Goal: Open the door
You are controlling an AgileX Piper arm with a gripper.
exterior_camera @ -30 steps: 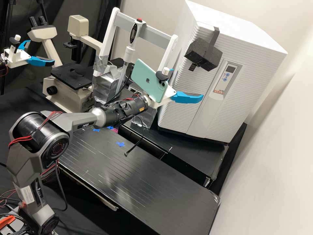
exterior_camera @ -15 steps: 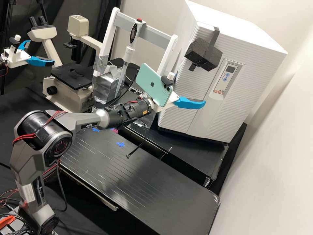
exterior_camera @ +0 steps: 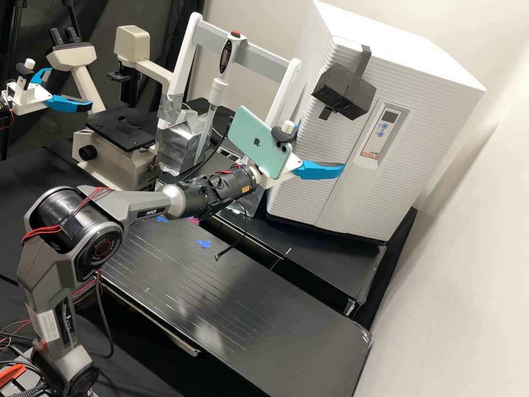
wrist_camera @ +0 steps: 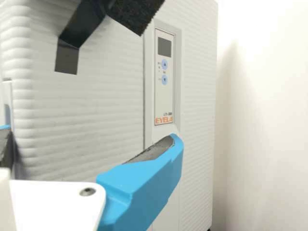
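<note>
On the rear stretch of the black surface (exterior_camera: 330, 267), white cabinet (exterior_camera: 419, 66) stands upright, with ribbed door (exterior_camera: 339, 140) on its front. Door front faces out toward the arm's side of the surface. Long axis of the door runs up and down, top edge to base; slanted in high view, top end leaning right, bottom end left. Looks flush with the cabinet, so closed. Control panel (exterior_camera: 377, 132), narrow, long axis along the same up-down line, beside the door's ribbed face. Black foam block (exterior_camera: 344, 91) at the upper front, on a dark strap (exterior_camera: 362, 63) coming down from the top edge; block tilted. Tool (exterior_camera: 321, 148) is in front of the cabinet, below the foam block, open, blue fingers (exterior_camera: 319, 170) spread well apart, nothing between them that can be made out. Contact with door: cannot tell. Tool points toward the cabinet front. Mint-green phone (exterior_camera: 256, 143) sits at the tool's base, tilted, camera end nearer the cabinet. Microscope (exterior_camera: 121, 129) well apart, off to the left in high view.
</note>
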